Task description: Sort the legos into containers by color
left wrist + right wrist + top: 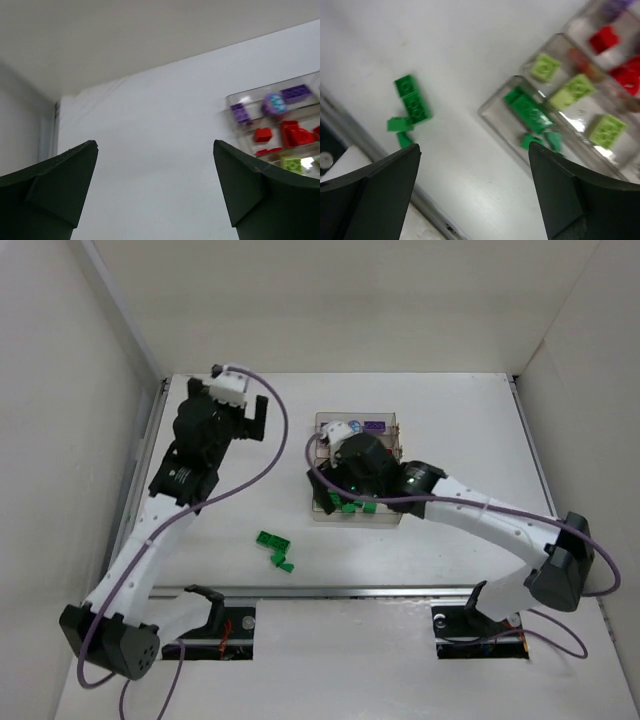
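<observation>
The left gripper (155, 146) holds its dark fingers (65, 175) spread wide with nothing between them. It faces across the white table (150, 115) toward the tray (231, 98) at the right edge of its wrist view. The right gripper (474, 147) is just as wide apart and empty, hanging over the tabletop between two groups of bricks. The loose dark green legos (412, 102), about four of them, lie at the left of its frame, well apart from the fingers, and the tray's nearest corner sits at the right. The tray compartment lowest in that frame holds three dark green pieces (530, 111), and the next holds three lime bricks (572, 91). Beyond those are red bricks (605, 37), three countable in the left wrist view. Last come two purple bricks (296, 93) with a round purple-and-teal piece (274, 104) between them. From above, the tray lies at centre, the loose bricks sit to its lower left, and white walls (60, 390) enclose the table on three sides.
</observation>
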Controlling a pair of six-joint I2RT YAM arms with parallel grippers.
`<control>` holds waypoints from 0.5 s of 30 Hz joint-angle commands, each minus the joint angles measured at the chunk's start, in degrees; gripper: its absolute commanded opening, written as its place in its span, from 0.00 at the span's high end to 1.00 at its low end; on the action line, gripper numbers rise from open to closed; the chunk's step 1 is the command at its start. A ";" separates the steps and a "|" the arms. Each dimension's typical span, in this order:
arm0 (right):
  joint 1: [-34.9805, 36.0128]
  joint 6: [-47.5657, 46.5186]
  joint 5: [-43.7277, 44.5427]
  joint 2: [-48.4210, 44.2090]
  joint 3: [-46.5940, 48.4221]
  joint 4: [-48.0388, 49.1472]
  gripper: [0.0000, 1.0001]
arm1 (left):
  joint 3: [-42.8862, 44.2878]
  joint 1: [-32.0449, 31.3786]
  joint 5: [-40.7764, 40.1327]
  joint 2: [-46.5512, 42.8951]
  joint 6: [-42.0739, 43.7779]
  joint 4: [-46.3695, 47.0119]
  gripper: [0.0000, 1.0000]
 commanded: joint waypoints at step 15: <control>14.46 -3.45 -8.21 36.34 27.27 -3.78 0.06 | -19.21 15.43 -16.30 -21.89 -18.08 -6.42 0.00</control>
